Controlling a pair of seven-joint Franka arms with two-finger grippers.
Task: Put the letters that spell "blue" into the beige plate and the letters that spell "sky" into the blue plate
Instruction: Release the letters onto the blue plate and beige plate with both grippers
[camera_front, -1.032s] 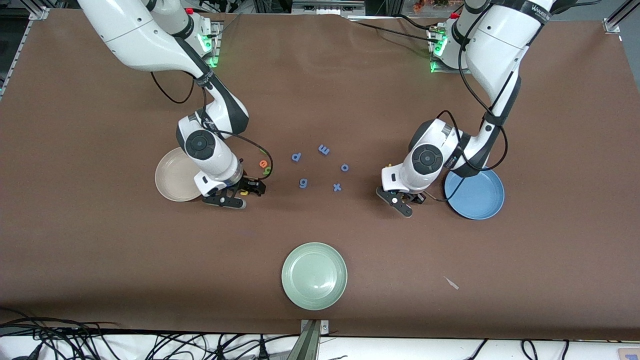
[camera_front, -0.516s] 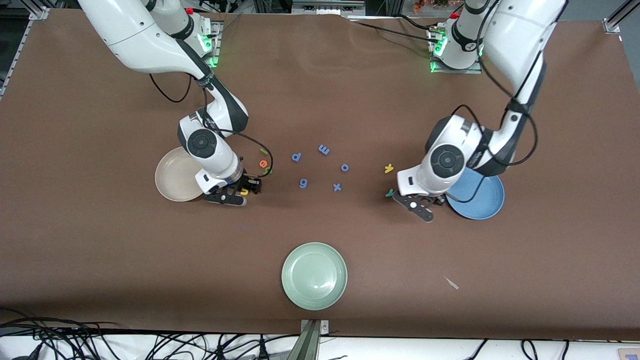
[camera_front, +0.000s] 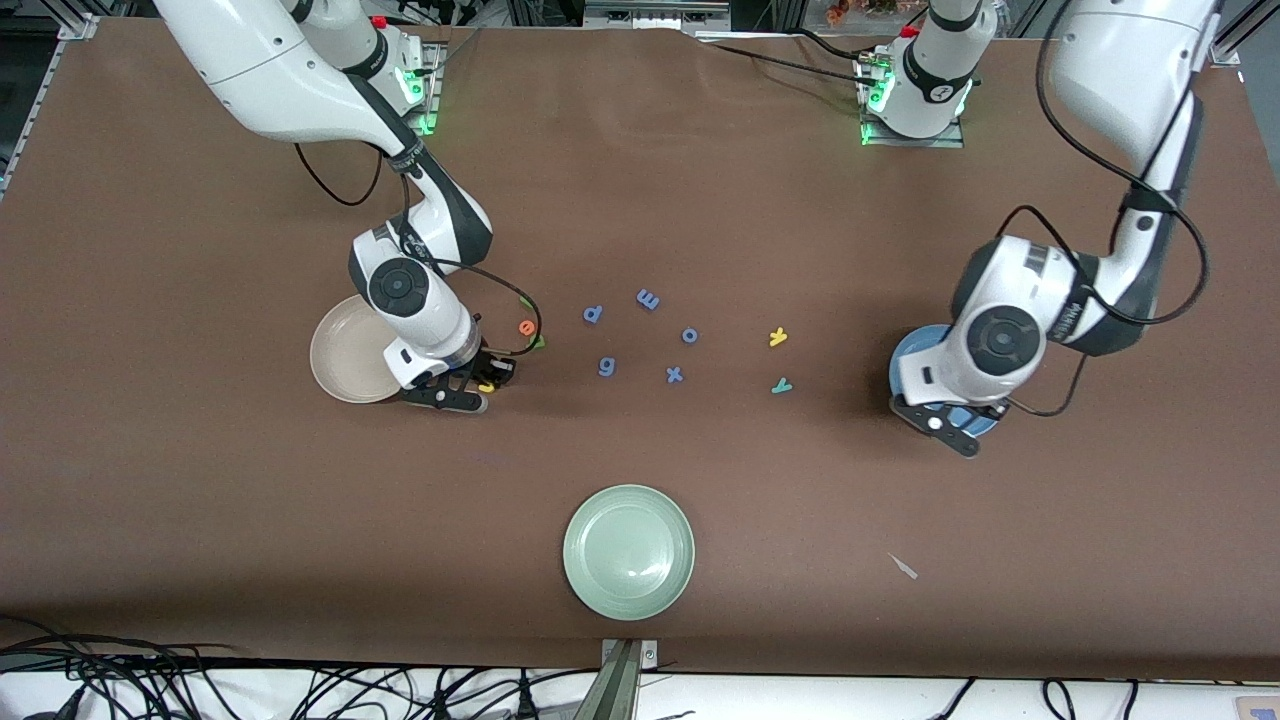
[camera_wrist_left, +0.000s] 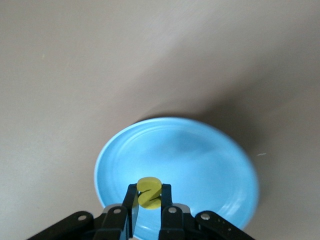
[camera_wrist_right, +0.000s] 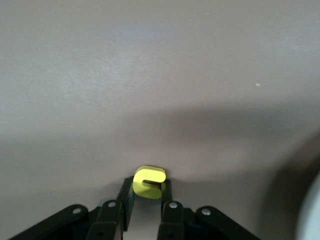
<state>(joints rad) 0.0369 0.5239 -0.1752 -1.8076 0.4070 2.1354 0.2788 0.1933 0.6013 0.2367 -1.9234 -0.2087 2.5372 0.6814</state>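
My left gripper (camera_front: 950, 415) hangs over the blue plate (camera_front: 908, 356) and is shut on the yellow "2" (camera_wrist_left: 149, 192); the left wrist view shows the blue plate (camera_wrist_left: 200, 160) right under it. Beside the beige plate (camera_front: 345, 350), my right gripper (camera_front: 485, 384) is down at the table, shut on the yellow "u" (camera_wrist_right: 148, 182). The orange "e" (camera_front: 527, 326), olive "b" (camera_front: 538, 342) and thin green "l" (camera_front: 525, 301) lie close by. The yellow "k" (camera_front: 778, 337) and teal "y" (camera_front: 781, 385) lie on the table toward the blue plate.
Several blue letters (camera_front: 648, 298) are scattered mid-table between the two arms. A pale green plate (camera_front: 628, 551) sits near the front edge. A small scrap (camera_front: 903, 566) lies on the brown table (camera_front: 200, 500) beside it.
The left arm has carried the "2" from beside the "k" and "y" to over the blue plate. The right gripper has closed on the "u" and shifted slightly toward the beige plate.
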